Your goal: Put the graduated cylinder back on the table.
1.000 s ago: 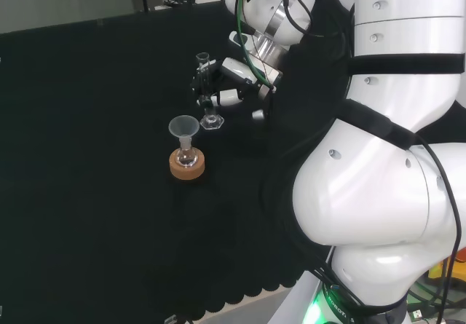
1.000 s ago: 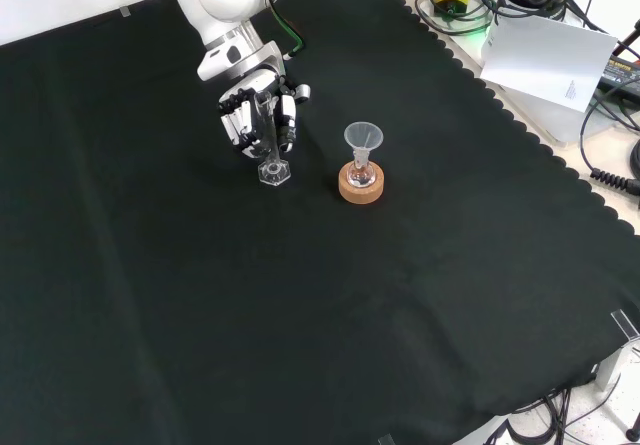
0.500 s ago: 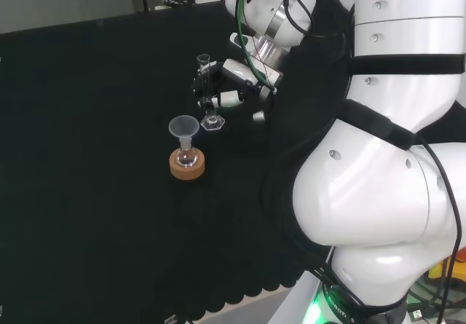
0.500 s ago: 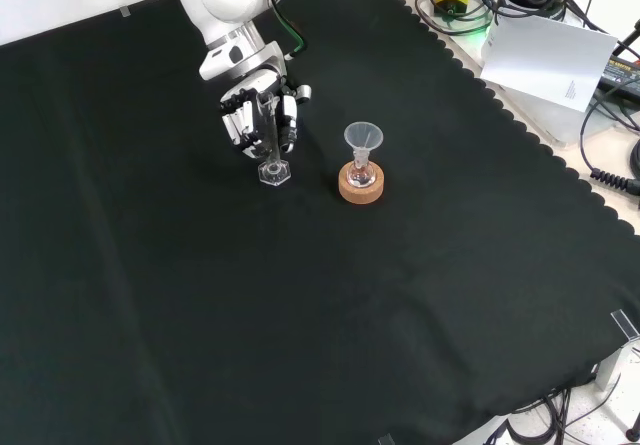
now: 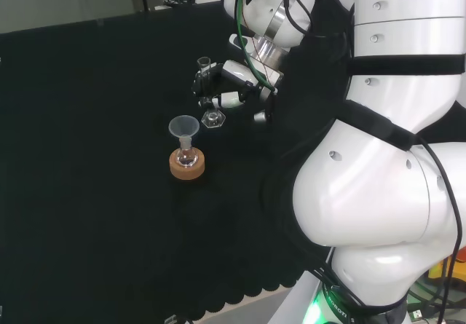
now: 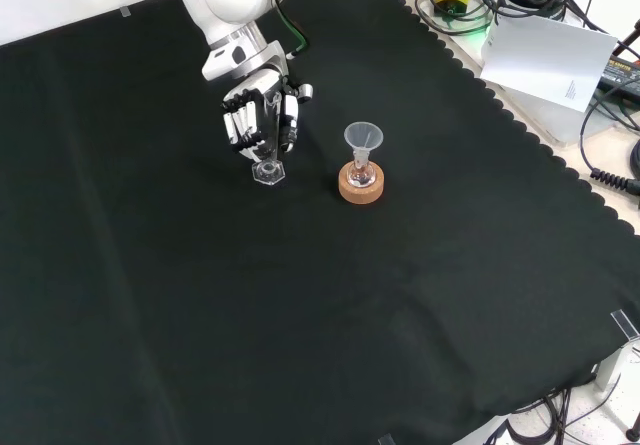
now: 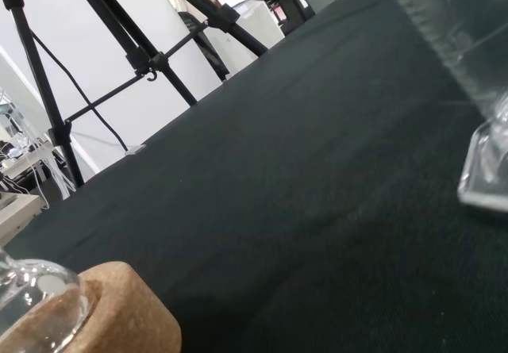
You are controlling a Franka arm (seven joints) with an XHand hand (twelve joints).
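In the head view, the hand (image 5: 231, 84) was curled round the tall clear glass tube, the graduated cylinder (image 5: 207, 91). The tube stood upright, and its flat foot sat low over the black cloth (image 5: 87, 156), but I could not tell if it touched. Just in front stood a little flask (image 5: 186, 153) on a cork ring (image 5: 187, 166), with a funnel (image 5: 183, 127) in its neck.

In the front view, the fingers (image 6: 262, 120) wrapped the tube, and the foot (image 6: 267, 172) hung just below them, to the left of the cork ring.

In the wrist view, the foot (image 7: 486, 170) looked a tiny bit above the cloth.

I think the step was setting the tube down. Next, the hand should go straight down until the foot sits flat, then open slowly so the tube does not tip.
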